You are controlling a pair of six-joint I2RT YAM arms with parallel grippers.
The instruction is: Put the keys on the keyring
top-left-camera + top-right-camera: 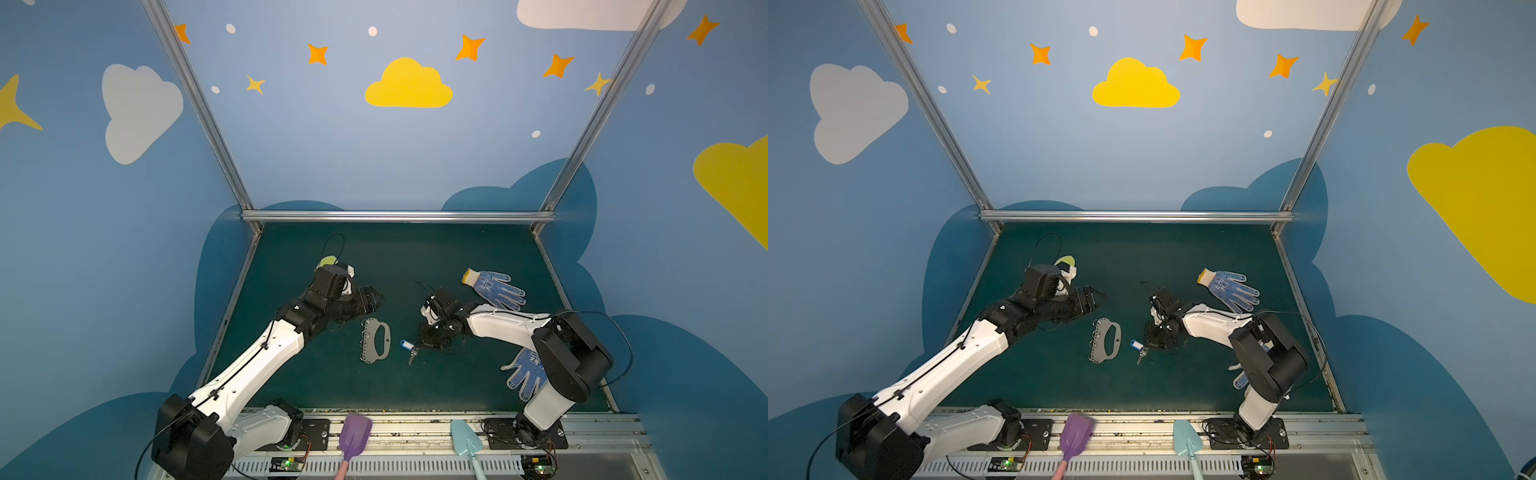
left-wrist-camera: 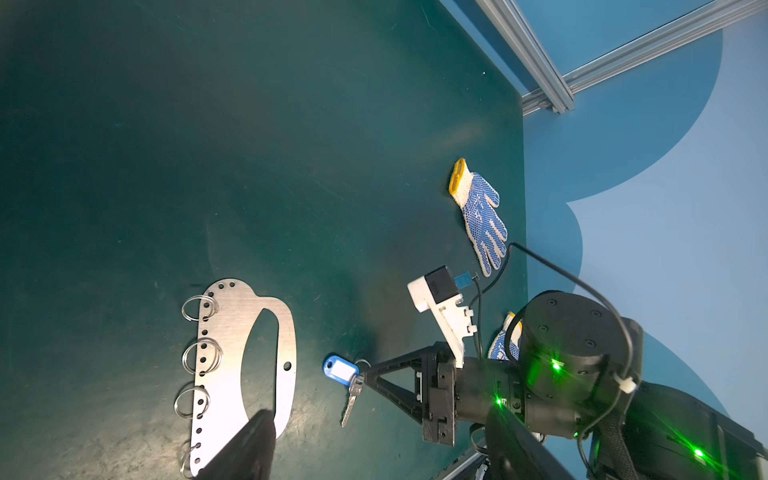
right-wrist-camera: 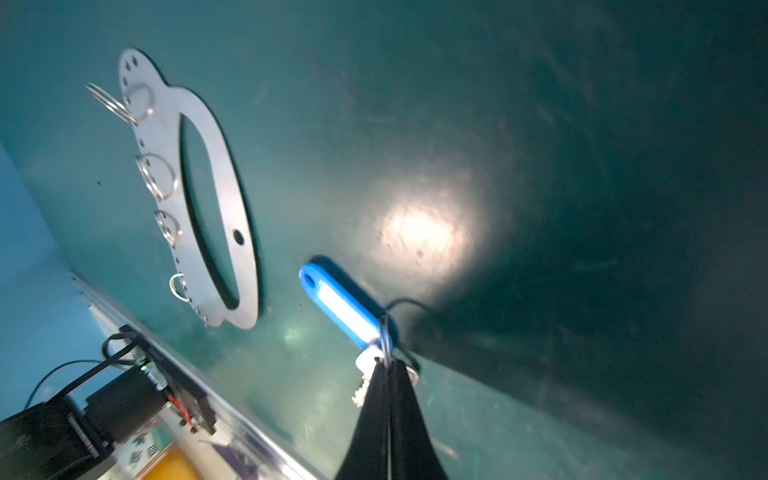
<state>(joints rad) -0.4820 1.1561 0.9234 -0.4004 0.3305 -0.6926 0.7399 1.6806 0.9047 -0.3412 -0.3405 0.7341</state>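
Dark green worktop (image 1: 457, 249) is carrying, in both top views, the flat grey metal keyring (image 1: 369, 347) with an oval cutout, the small silver keys (image 1: 407, 345) with a bright blue plastic tag lying just right of it without touching, while the left gripper (image 1: 376, 298) is hovering released beyond the keyring. From the left wrist, the right gripper (image 2: 365, 380) is meeting the keys (image 2: 341, 369) at their split ring; from the right wrist, its jaws are clenching that ring.

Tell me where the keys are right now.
In both top views the keys lie mid-table, just right of the keyring and apart from it, at the tip of the right gripper, whose jaws are shut on them.
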